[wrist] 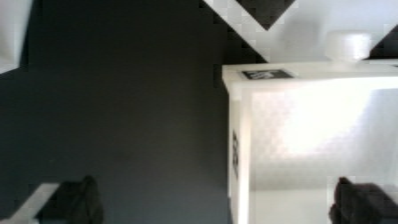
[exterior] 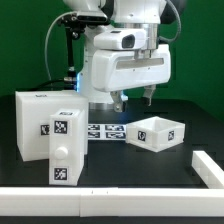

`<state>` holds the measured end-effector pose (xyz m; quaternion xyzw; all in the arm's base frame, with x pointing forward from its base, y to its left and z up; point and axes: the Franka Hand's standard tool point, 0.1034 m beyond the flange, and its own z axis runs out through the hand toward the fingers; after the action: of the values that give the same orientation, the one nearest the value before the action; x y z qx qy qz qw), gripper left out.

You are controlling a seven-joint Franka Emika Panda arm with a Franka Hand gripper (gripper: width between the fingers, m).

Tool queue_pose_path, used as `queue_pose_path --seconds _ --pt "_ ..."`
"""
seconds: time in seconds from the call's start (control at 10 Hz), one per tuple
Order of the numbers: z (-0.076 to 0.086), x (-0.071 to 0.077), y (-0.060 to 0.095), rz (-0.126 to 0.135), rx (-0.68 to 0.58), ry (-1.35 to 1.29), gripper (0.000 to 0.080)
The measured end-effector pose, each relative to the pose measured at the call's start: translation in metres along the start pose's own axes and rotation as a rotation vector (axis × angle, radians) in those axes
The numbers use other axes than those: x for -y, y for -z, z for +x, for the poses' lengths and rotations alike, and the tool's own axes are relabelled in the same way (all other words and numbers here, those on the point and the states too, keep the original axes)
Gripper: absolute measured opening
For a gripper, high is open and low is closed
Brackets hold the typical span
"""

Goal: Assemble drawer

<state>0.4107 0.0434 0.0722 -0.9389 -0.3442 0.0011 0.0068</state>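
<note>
Pincer (exterior: 134, 100) is hanging above the bench (exterior: 130, 165) with its fingers (wrist: 71, 200) spread apart and nothing between them, so it's not holding any part.

In the exterior view the drawer is in loose pieces. The big drawer casing (exterior: 35, 125) sits on the bench at roughly 8 o'clock from the pincer. The knobbed tray (exterior: 68, 140) stands on end right in front of it with its knob facing the camera. Can't tell if those two actually touch.

The second tray (exterior: 165, 140) sits open side up at about 4 o'clock from the pincer, well apart from the casing.

The wrist view shows a white tagged part with a knob below the fingers, but I honestly can't say which piece it is.

The marker board (exterior: 104, 131) lies flat between the knobbed tray and the second tray, near 6 o'clock under the pincer. A white rail (exterior: 100, 195) runs along the bench's near edge.
</note>
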Motion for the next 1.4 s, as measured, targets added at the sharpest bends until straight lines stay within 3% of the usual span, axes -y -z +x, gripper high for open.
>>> queue_pose_path --seconds 0.3,0.4,0.6,0.7,0.8,1.1,1.2,1.4 --pt "0.000 -0.001 0.001 -0.001 -0.001 0.002 0.0649" --pt "-0.004 -0.009 0.012 -0.011 0.026 0.038 0.0649" --pt "-0.004 -0.034 0.054 -0.077 0.071 0.078 0.0649" --pt "0.005 -0.036 0.066 -0.110 0.069 0.040 0.0649" --pt "0.011 -0.028 0.067 -0.114 0.065 0.011 0.0649" --pt "0.009 -0.028 0.064 -0.109 0.069 0.029 0.0649" --pt "0.009 -0.032 0.064 -0.127 0.079 0.050 0.0649" --pt "0.014 -0.046 0.068 -0.218 0.127 0.202 0.0649"
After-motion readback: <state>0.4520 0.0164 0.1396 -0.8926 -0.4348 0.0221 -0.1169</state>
